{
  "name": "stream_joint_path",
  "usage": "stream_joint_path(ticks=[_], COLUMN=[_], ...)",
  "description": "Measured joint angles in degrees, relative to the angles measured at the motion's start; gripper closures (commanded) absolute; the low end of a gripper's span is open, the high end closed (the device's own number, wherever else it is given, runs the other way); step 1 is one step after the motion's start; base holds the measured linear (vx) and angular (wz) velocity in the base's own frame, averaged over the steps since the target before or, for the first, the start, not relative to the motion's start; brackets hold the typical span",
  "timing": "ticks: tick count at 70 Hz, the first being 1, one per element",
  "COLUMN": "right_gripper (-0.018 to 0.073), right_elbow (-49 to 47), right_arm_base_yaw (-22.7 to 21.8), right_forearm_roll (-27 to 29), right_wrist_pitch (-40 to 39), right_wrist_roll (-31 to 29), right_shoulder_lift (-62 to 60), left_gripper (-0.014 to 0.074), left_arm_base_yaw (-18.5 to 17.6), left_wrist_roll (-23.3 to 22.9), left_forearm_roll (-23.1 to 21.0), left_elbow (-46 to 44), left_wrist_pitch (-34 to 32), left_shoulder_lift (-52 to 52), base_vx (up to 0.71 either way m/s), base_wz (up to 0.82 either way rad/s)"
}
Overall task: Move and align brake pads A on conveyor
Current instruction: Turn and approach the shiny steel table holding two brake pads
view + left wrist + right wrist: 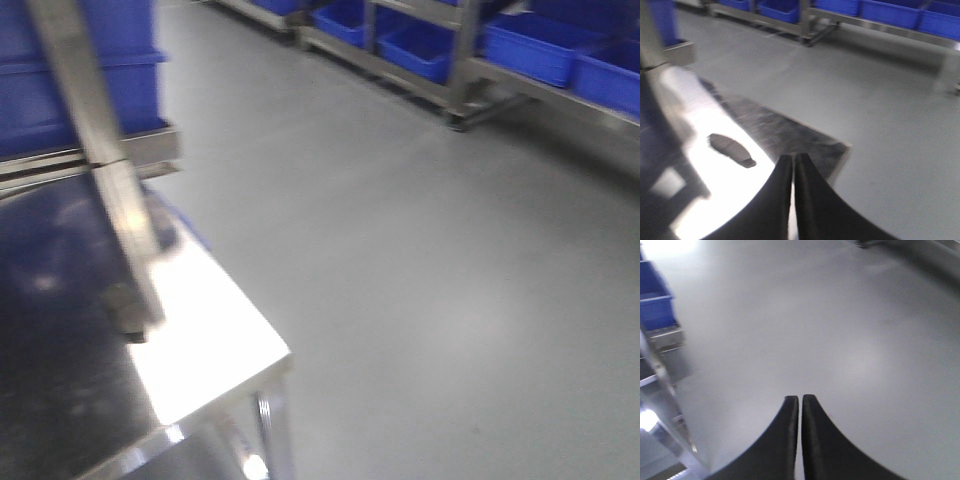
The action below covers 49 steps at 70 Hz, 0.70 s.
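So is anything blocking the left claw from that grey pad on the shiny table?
Nothing visible: only bare steel table lies between the shut left claw and the brake pad.

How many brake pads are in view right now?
1. One brake pad lies on the shiny steel table, just beyond and left of the left gripper. Others may be out of frame.

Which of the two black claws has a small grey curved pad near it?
The left gripper: one brake pad lies on the shiny steel table just beyond its closed tips. The right gripper faces only grey floor, no pad.
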Motion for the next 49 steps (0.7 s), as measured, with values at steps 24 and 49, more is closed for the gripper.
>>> stream_joint_path(ticks=[24, 49], right_gripper=[0.0560, 0.0560], right_elbow=[0.0, 0.0], right_arm_base_yaw=[0.0, 0.0], right_forearm_roll=[0.0, 0.0], right_wrist_pitch=[0.0, 0.0], right_wrist_roll=[0.0, 0.0], right_shoulder_lift=[0.0, 0.0], left_gripper=[0.0603, 0.0603], left_arm_base_yaw=[0.0, 0.0], left_wrist_roll=[0.0, 0.0], left_forearm_roll=[0.0, 0.0], left_elbow=[0.0, 0.0], left_wrist_pitch=[0.0, 0.0], left_shoulder_lift=[0.0, 0.0], base_vx=[0.10, 0.07], base_wz=[0.89, 0.57])
